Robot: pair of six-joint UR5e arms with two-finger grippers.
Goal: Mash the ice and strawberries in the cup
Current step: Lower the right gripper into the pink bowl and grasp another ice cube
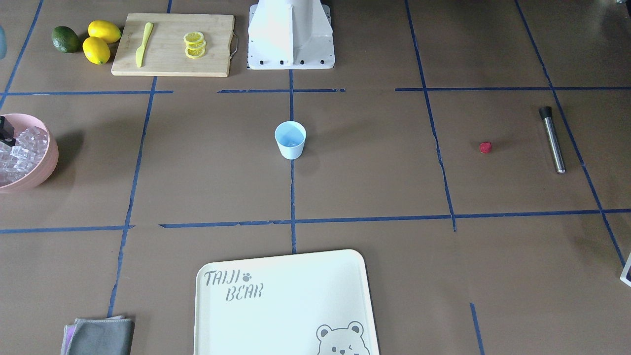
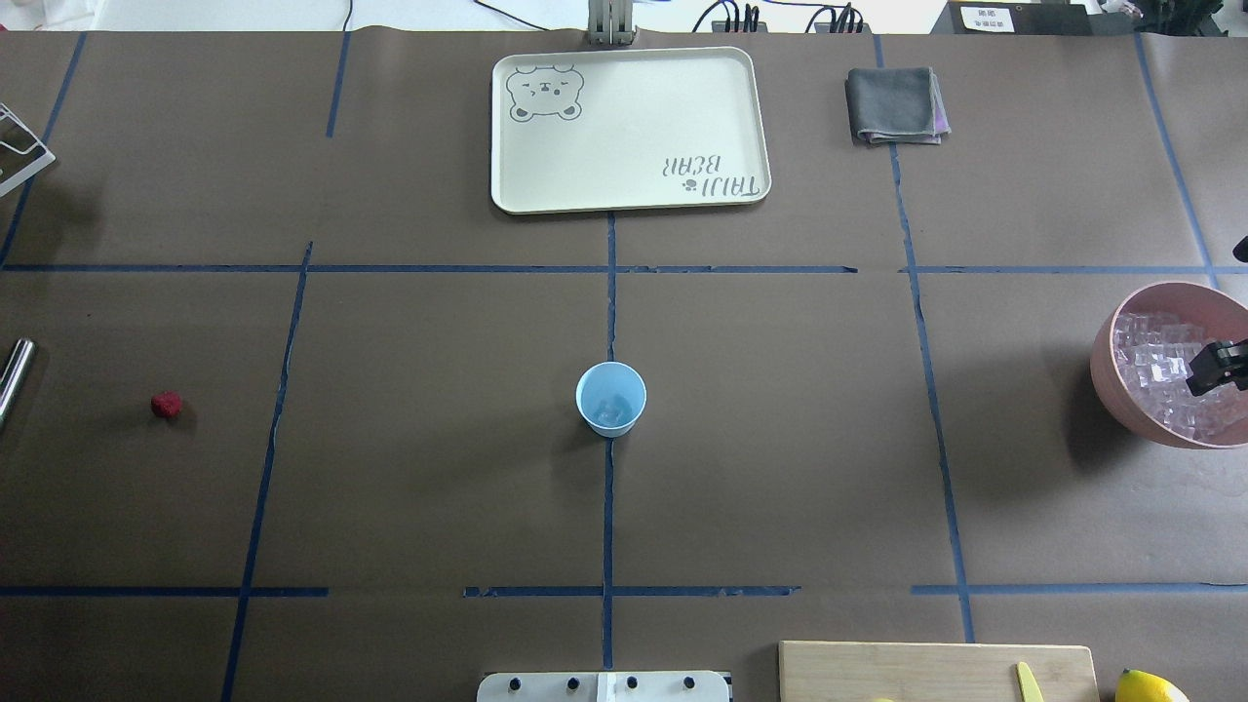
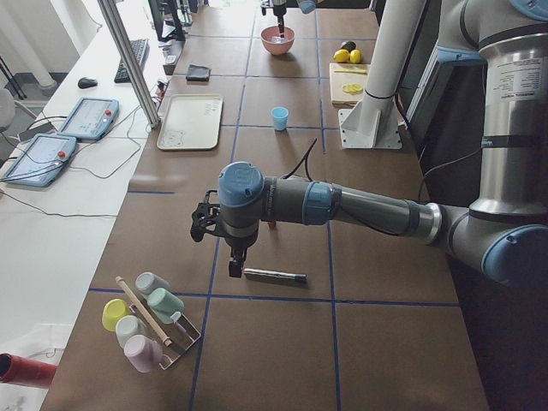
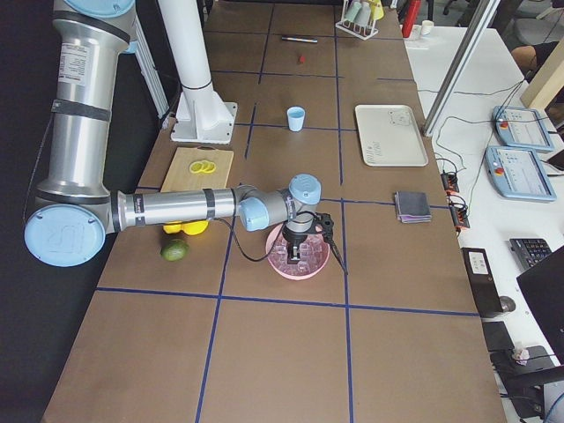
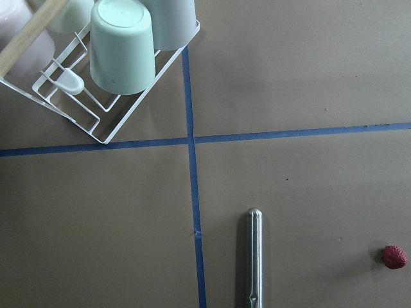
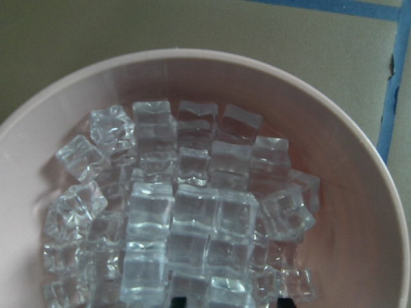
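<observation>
**A:** What's on the left?

**B:** The left pincer [image 3: 239, 262] hangs over the counter [image 2: 390, 439], above a steel rod [image 5: 255, 256] lying flat. I cannot tell whether it is open or closed. The strawberry [image 2: 167, 405] lies on the bare counter to the right of the rod, near it but not touching.

**A:** And the middle?

**B:** The cup [image 2: 610, 398] stands upright on the centre tape line, well apart from the berry. Something clear glints at its bottom, but I cannot make out what.

**A:** The right end?

**B:** A pink bowl [image 2: 1107, 375] holds the heap of ice [image 6: 192, 224]. The right pincer [image 2: 1209, 369] is over it with its fingers spread apart. The tips are down at the cubes and clamp nothing.
</observation>
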